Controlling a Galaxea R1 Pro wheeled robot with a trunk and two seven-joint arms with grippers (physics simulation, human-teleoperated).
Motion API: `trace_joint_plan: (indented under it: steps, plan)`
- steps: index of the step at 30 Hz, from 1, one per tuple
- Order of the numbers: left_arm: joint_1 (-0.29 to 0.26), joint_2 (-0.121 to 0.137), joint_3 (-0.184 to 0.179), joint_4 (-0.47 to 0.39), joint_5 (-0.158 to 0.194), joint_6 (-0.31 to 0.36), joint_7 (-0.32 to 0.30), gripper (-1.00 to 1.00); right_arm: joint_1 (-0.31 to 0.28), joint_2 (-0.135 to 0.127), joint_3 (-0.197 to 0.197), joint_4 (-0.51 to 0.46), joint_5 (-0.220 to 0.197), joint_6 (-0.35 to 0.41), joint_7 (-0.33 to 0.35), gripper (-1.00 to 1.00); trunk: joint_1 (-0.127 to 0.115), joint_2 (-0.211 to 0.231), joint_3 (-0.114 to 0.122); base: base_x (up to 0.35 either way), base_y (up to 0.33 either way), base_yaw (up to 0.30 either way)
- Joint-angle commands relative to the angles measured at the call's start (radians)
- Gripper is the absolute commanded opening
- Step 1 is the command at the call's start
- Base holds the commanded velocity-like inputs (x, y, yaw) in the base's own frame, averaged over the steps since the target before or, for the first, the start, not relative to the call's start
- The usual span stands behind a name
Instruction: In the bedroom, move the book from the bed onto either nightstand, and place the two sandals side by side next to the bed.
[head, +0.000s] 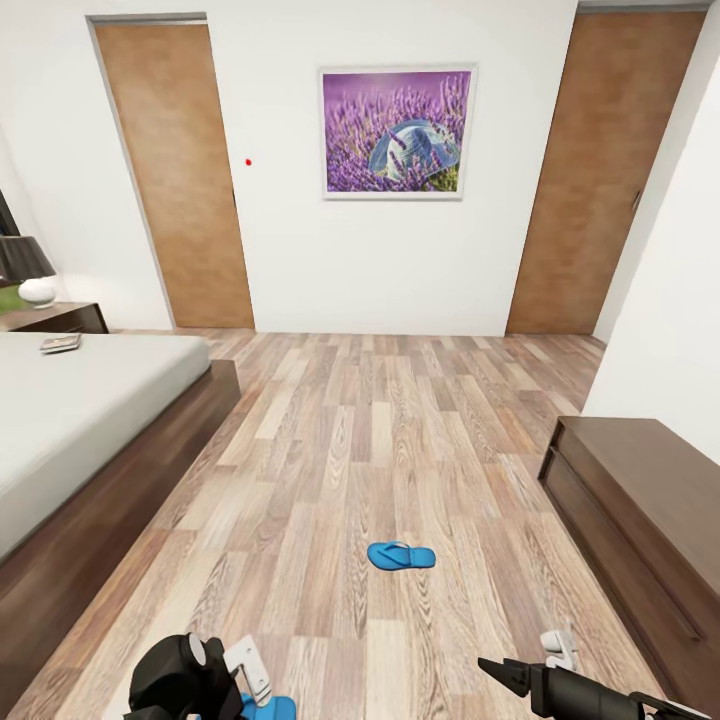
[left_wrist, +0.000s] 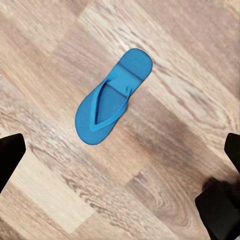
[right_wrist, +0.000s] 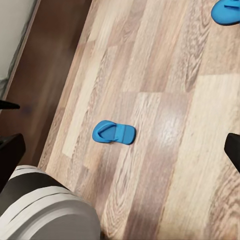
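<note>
From the head view, the bed runs along the left, with the book lying flat at its far end, just short of the nightstand that carries a lamp. One blue sandal lies on the plank floor in mid-room, well apart from the bed; the second sandal is cut off by the near edge, just under the left end effector. The right end effector hovers near a long low cabinet; how far open it stands I cannot tell. From the left wrist view, the sandal lies sole-down, the dark fingers spread wide on either side and holding nothing. It looks light, thin and flexible, likely to bend; pinching the sole's edge or the toe strap seems wisest. From the right wrist view, one sandal lies mid-floor and another is clipped at the frame's corner; the fingertips are barely visible.
</note>
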Motion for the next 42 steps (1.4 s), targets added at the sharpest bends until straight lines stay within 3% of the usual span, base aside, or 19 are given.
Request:
trace_joint_plan:
  steps: [1,4,9,13,14,16,24,33,42]
  plan:
    - [-0.001,-0.001,-0.001,-0.001,-0.006,0.007,-0.003,1.00,-0.001,0.000,-0.001,0.000,-0.005,0.007,0.001,1.00,0.000,0.000,-0.001,0.000,0.000,0.000]
    - [0.000,-0.008,-0.001,0.001,-0.005,0.007,0.044,1.00,-0.001,0.000,0.000,0.000,-0.005,0.007,0.001,1.00,0.000,0.000,-0.001,0.000,0.000,0.000]
    - [-0.001,-0.023,-0.001,0.036,0.023,0.003,0.253,1.00,-0.001,0.000,-0.001,0.000,-0.005,0.007,0.001,1.00,0.000,0.000,-0.001,0.000,0.000,0.000]
    - [-0.015,-0.030,-0.001,0.105,0.114,-0.003,0.403,1.00,-0.001,0.000,0.000,0.000,-0.005,0.007,0.001,1.00,0.000,0.000,-0.001,0.000,0.000,0.000]
    - [-0.030,-0.032,-0.002,0.142,0.147,-0.013,0.479,1.00,-0.001,0.000,0.000,0.000,-0.005,0.007,0.001,1.00,0.000,0.000,-0.001,0.000,0.000,0.000]
    - [-0.041,-0.033,-0.002,0.178,0.162,-0.024,0.543,1.00,-0.001,0.000,0.000,0.000,-0.005,0.007,0.001,1.00,0.000,0.000,-0.001,0.000,0.000,0.000]
    - [-0.053,-0.031,-0.002,0.305,0.168,-0.075,0.593,1.00,-0.001,0.000,0.000,0.000,-0.004,0.007,0.000,1.00,0.000,0.000,-0.001,0.000,0.000,0.000]
    - [-0.057,-0.026,-0.001,0.342,0.167,-0.098,0.594,1.00,-0.001,0.000,0.000,0.000,-0.004,0.007,0.001,1.00,0.000,0.000,-0.001,0.000,0.000,0.000]
    - [-0.057,-0.026,-0.001,0.344,0.165,-0.099,0.593,1.00,-0.001,0.000,0.000,0.000,-0.005,0.007,0.001,1.00,0.004,-0.003,-0.036,0.000,0.000,0.000]
